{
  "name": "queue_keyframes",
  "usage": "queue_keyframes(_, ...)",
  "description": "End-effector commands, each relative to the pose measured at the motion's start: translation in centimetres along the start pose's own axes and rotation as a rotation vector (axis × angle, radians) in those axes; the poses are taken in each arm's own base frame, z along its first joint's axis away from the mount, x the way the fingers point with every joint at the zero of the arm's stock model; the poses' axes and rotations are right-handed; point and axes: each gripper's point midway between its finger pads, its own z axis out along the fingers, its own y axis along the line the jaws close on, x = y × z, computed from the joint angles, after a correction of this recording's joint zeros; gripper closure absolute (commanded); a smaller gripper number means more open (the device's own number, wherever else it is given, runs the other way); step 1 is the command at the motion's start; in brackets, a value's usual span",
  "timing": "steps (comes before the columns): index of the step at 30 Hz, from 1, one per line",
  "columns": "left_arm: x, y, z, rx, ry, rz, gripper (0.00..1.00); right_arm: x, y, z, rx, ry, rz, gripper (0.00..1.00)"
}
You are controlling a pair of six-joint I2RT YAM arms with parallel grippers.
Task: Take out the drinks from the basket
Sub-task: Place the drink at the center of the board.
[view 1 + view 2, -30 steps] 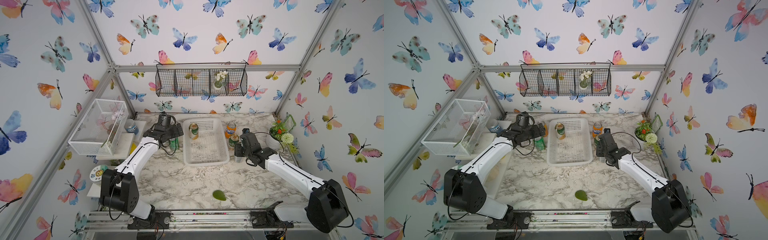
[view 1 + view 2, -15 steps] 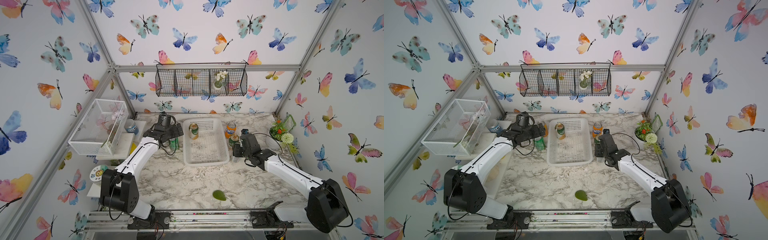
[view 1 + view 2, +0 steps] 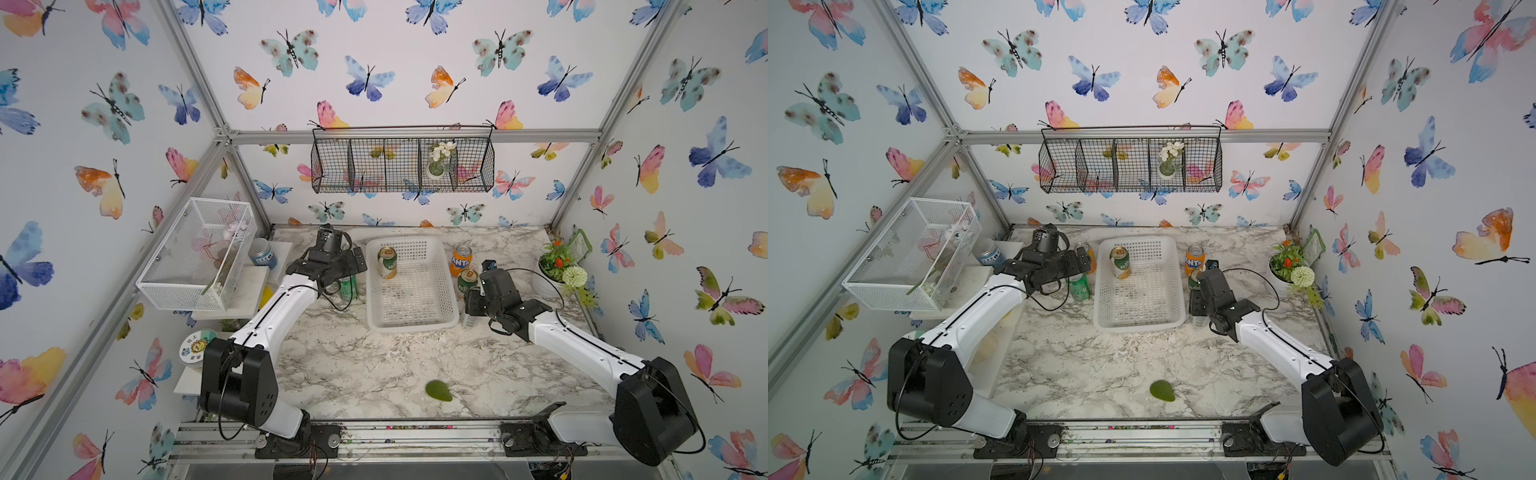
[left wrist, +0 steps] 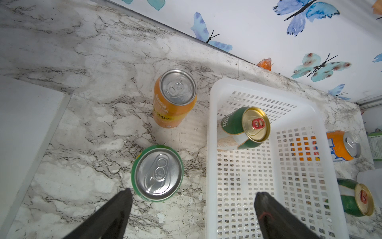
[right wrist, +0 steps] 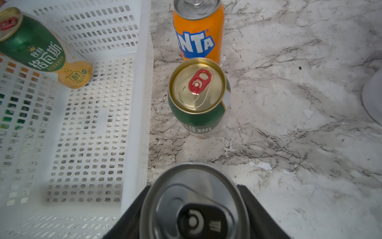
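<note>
In both top views the basket (image 3: pixel 412 328) lies on the far middle part of the marble surface (image 3: pixel 374 374), and only one drink is inside it: a dark green-and-cream can (image 3: pixel 387 262), which stands at the far left corner. The other drinks are out on the surface. The Fanta can (image 3: pixel 461 259) and the second dark green can (image 3: pixel 468 281) are just beside the right wall of the basket, and the bright green can (image 3: pixel 347 287) is just beside the left wall. The plain orange can (image 4: pixel 174 99) shows fully only in the left wrist view, upright behind the bright green can. The slim silver can (image 5: pixel 194 209) shows most of its top only in the right wrist view, upright near the basket's near right corner; from above we see only a small part of it. The left arm (image 3: pixel 282 303) stretches forward from its base with the wrist bent down. The left gripper (image 4: pixel 192 198) is spread wide and holds nothing, with one finger beside the bright green can and the other over the basket floor. The right arm (image 3: pixel 573 340) reaches forward and inward, low. The right gripper (image 5: pixel 194 192) has its fingers on both sides of the slim silver can, close to its wall, but we cannot tell whether they press it.
</note>
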Motion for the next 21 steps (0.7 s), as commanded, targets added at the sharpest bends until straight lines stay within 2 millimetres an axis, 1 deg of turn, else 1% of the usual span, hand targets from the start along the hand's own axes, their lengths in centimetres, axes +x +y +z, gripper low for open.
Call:
queue_keyframes(1, 0.0, -0.1, -0.3, 0.018, -0.004, -0.003, 0.01, -1.8, 0.7, -0.2, -0.028, -0.067, 0.025, 0.28)
queue_keyframes(3, 0.1, -0.1, -0.3, 0.019, -0.002, -0.002, 0.01, -1.7, 0.6, -0.2, -0.026, -0.063, 0.029, 0.23)
queue_keyframes(6, 0.1, -0.1, -0.2, 0.02, -0.001, -0.003, 0.01, -1.6, 0.6, -0.2, -0.026, -0.063, 0.033, 0.19)
queue_keyframes(15, 0.0, -0.1, -0.3, 0.016, -0.006, -0.002, 0.01, -2.7, 0.5, -0.7, -0.018, -0.096, 0.04, 0.12)
queue_keyframes(21, 0.1, 0.0, -0.2, 0.015, -0.003, -0.003, 0.01, -3.6, 0.4, -1.1, -0.005, -0.125, 0.052, 0.1)
